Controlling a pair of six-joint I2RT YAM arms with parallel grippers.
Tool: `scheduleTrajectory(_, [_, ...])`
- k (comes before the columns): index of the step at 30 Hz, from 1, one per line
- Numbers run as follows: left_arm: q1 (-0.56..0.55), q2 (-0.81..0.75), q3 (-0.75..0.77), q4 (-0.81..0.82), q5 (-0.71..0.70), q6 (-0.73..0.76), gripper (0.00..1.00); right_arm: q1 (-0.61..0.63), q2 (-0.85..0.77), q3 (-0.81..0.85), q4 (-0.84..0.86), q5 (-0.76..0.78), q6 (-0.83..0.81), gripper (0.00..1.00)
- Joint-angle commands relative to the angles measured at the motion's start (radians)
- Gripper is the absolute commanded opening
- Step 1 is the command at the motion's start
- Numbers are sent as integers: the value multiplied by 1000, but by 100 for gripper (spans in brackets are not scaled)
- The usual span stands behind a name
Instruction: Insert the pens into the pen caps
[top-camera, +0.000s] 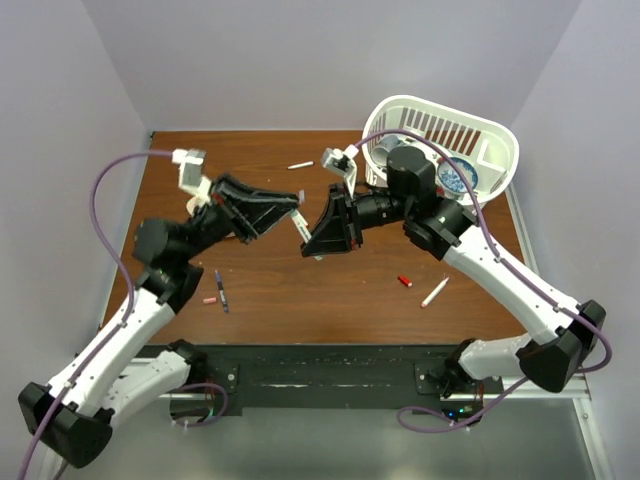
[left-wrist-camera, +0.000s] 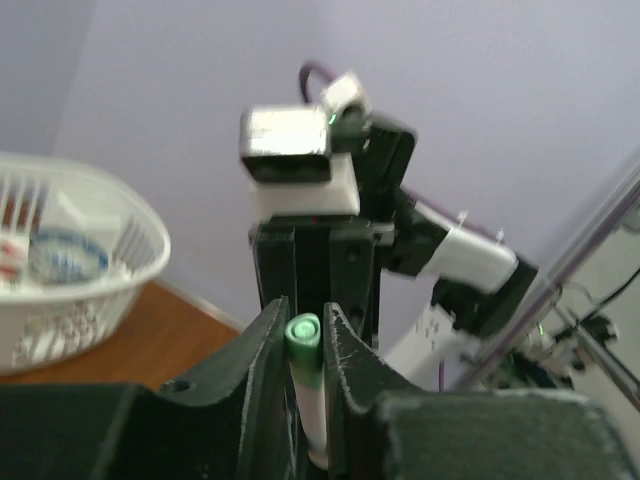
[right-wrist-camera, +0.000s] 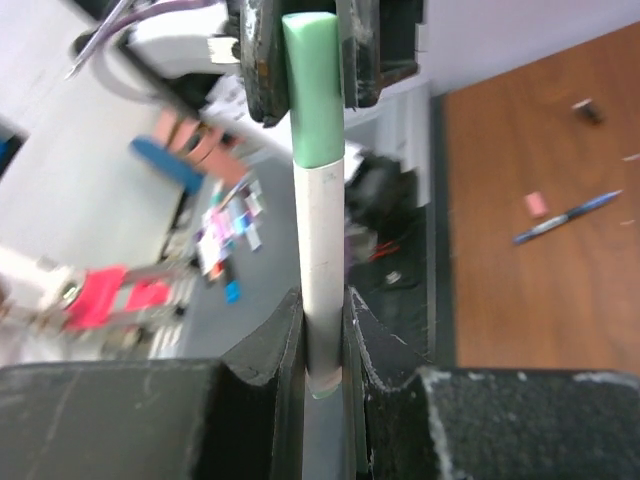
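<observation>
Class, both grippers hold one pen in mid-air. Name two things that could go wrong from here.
1. The left gripper clamps the green cap while the right gripper clamps the white pen; any off-axis pull could bend the pen or pop the cap off.
2. The pen is held above the table; if both let go together, it would likely drop and roll.

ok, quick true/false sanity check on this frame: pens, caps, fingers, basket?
1. The right fingers clamp a white pen. True.
2. The left fingers grip the green cap on that pen's far end. True.
3. The basket sits at the table's left side. False: it is at the far right corner.
4. No loose pens lie on the table. False: a spare pen lies beside a red cap, and a dark pen lies near the left arm.
</observation>
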Motion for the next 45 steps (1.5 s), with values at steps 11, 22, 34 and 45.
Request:
scheduleTrajectory(11, [255, 279, 460, -531, 214, 126, 100, -19, -222, -474, 351, 306, 59, 0])
scheduleTrajectory(22, [371, 197, 338, -1043, -349, 334, 100, 29, -175, -665, 123, 938, 338, 0])
scheduleTrajectory(34, [375, 122, 74, -1303, -763, 291, 95, 129, 143, -562, -52, 1184, 477, 13])
scheduleTrajectory(45, [375, 200, -41, -1312, -812, 190, 88, 147, 221, -530, -106, 1233, 487, 24])
